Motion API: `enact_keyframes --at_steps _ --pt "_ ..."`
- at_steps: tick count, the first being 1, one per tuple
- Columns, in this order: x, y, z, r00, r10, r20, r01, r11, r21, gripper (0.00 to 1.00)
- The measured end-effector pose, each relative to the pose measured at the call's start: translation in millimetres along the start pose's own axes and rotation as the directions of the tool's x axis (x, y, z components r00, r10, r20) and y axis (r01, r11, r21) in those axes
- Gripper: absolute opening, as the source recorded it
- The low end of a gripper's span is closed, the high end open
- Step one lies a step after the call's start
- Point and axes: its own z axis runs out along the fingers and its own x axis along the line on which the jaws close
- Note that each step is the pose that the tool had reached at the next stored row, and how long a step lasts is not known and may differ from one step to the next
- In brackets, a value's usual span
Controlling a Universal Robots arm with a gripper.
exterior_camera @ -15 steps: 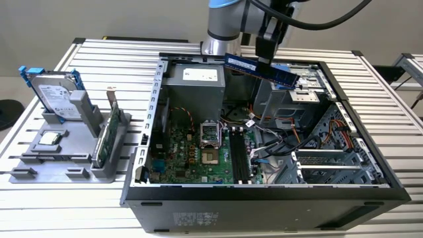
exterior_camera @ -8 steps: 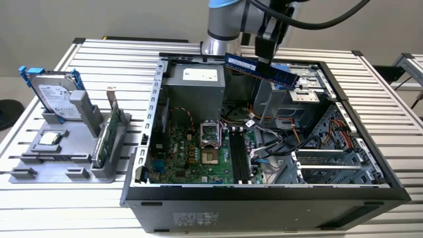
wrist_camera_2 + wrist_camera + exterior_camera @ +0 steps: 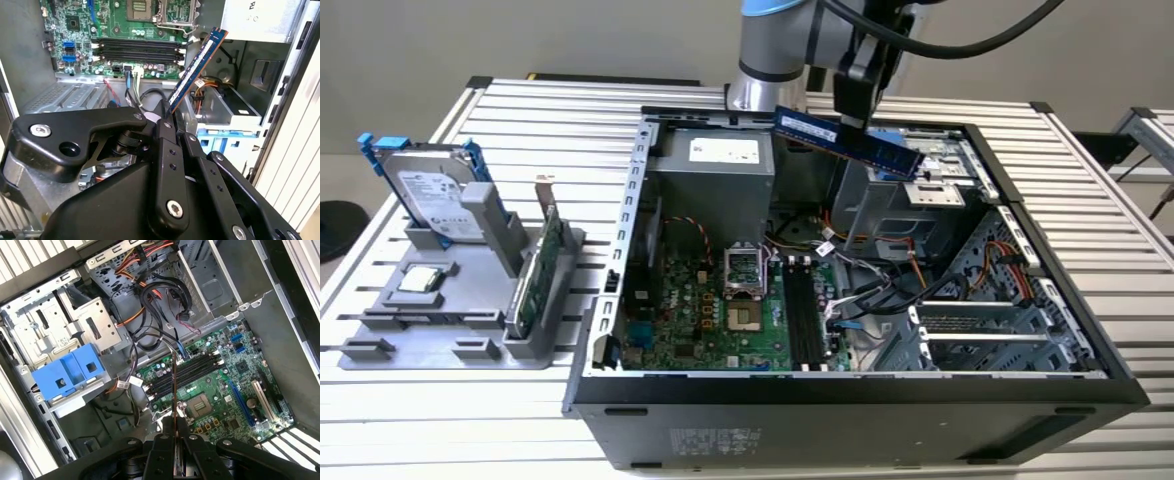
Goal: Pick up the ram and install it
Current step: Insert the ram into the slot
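The ram (image 3: 843,140) is a dark blue stick with black chips, held tilted in the air above the back of the open computer case (image 3: 854,400). My gripper (image 3: 855,112) is shut on its upper part. In the second wrist view the ram (image 3: 196,68) slants out from between my fingers (image 3: 166,131), over the drive bay. In the first wrist view the ram (image 3: 174,390) appears edge-on, rising from my gripper (image 3: 175,426). The black memory slots (image 3: 803,315) (image 3: 140,47) (image 3: 186,372) lie on the green motherboard (image 3: 700,320), below the stick and apart from it.
A grey holder (image 3: 454,320) at the exterior view's left carries a silver hard drive (image 3: 434,195) with blue rails, a green card (image 3: 534,265) and a small chip (image 3: 420,280). Inside the case are a power supply (image 3: 714,170), loose cables (image 3: 160,305) and a blue caddy (image 3: 70,375).
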Motion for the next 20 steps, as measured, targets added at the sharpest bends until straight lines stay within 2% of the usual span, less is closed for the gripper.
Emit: enact_keyframes --at_steps 20 --pt "0.0 0.0 0.0 0.9988 0.049 0.0004 -0.049 0.9988 0.0006 0.00"
